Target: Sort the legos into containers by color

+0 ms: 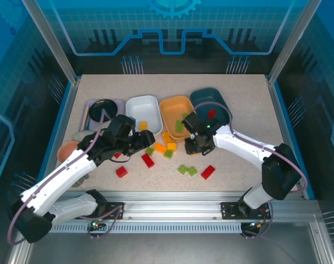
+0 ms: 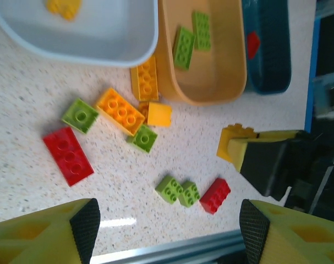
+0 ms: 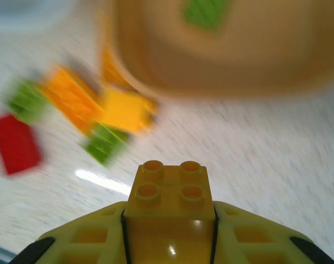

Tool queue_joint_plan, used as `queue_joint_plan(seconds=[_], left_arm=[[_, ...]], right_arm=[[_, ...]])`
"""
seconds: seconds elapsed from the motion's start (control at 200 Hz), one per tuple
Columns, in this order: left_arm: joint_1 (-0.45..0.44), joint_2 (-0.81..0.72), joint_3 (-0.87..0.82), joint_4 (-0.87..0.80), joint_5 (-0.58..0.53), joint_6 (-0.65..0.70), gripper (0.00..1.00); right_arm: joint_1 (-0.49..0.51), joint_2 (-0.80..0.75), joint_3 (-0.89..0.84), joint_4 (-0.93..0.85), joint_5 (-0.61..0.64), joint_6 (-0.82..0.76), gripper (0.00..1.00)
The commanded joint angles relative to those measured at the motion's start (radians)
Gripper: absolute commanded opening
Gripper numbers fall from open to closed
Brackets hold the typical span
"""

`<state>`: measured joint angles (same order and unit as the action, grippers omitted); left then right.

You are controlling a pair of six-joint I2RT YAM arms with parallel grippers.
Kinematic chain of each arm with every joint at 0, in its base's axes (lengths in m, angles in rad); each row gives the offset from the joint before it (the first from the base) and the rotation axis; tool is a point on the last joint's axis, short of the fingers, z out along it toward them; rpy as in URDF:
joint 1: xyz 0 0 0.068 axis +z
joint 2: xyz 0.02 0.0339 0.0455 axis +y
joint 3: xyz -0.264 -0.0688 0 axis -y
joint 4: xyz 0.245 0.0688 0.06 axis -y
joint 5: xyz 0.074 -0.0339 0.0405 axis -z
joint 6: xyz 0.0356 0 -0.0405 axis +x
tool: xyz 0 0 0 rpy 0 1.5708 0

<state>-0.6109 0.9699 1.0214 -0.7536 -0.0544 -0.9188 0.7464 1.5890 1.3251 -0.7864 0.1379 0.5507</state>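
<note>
My right gripper (image 3: 169,231) is shut on a yellow lego (image 3: 169,190), studs up, well above the table in front of the orange tray (image 3: 238,60). In the left wrist view that brick (image 2: 233,140) shows at the right, in the other arm's fingers. My left gripper (image 2: 165,220) hangs open above two green bricks (image 2: 178,192) and a red one (image 2: 215,195). Red (image 1: 148,160), green and orange (image 1: 160,147) legos lie loose in front of the trays. The white tray (image 1: 143,104) holds a yellow brick, the orange tray (image 1: 175,107) green ones, the teal tray (image 1: 211,99) a red one.
A lavender tray with a black plate (image 1: 100,110) stands at the back left, and a pink cup (image 1: 67,149) lies by the left edge. The metal rail (image 1: 172,209) runs along the near table edge, close to the red brick (image 1: 208,172).
</note>
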Motion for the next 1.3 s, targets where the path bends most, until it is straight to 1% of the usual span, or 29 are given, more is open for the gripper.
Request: queue_joint_plan(seconds=[0.0, 0.145, 0.305, 0.49, 0.585, 0.675, 0.79, 0.885, 0.985, 1.11, 1.225, 1.29], left_arm=[[-0.005, -0.035, 0.019, -0.114, -0.117, -0.018, 0.71], [-0.005, -0.062, 0.009, -0.145, -0.142, -0.029, 0.71], [-0.005, -0.091, -0.010, -0.171, -0.154, -0.033, 0.71], [-0.005, -0.141, -0.051, -0.186, -0.148, -0.057, 0.71], [-0.004, -0.157, -0.057, -0.191, -0.146, -0.054, 0.71], [-0.004, -0.158, -0.057, -0.196, -0.137, -0.047, 0.71], [-0.006, -0.152, -0.067, -0.205, -0.113, -0.049, 0.71], [-0.006, -0.151, -0.079, -0.216, -0.108, -0.064, 0.71], [-0.005, -0.149, -0.086, -0.222, -0.104, -0.073, 0.71], [-0.004, -0.136, -0.085, -0.225, -0.101, -0.083, 0.70], [-0.004, -0.116, -0.066, -0.263, -0.102, -0.102, 0.69], [-0.004, -0.109, -0.061, -0.283, -0.099, -0.120, 0.69]], right_arm=[[0.034, 0.154, 0.160, 0.008, -0.019, -0.020, 0.29], [0.041, 0.369, 0.442, -0.047, -0.036, -0.005, 0.29], [0.040, 0.601, 0.714, -0.119, -0.042, 0.014, 0.29], [0.031, 0.856, 1.018, -0.292, 0.000, 0.074, 0.28], [0.031, 0.920, 1.097, -0.316, 0.001, 0.081, 0.31], [0.031, 0.948, 1.135, -0.310, -0.016, 0.081, 0.42], [0.034, 0.955, 1.173, -0.321, -0.024, 0.080, 0.54], [0.037, 0.918, 1.172, -0.319, -0.018, 0.074, 0.60], [0.044, 0.852, 1.149, -0.301, -0.011, 0.064, 0.59], [0.063, 0.729, 1.069, -0.248, 0.022, 0.015, 0.56], [0.087, 0.567, 0.903, -0.169, 0.054, -0.054, 0.52], [0.103, 0.447, 0.729, -0.080, 0.048, -0.100, 0.52]])
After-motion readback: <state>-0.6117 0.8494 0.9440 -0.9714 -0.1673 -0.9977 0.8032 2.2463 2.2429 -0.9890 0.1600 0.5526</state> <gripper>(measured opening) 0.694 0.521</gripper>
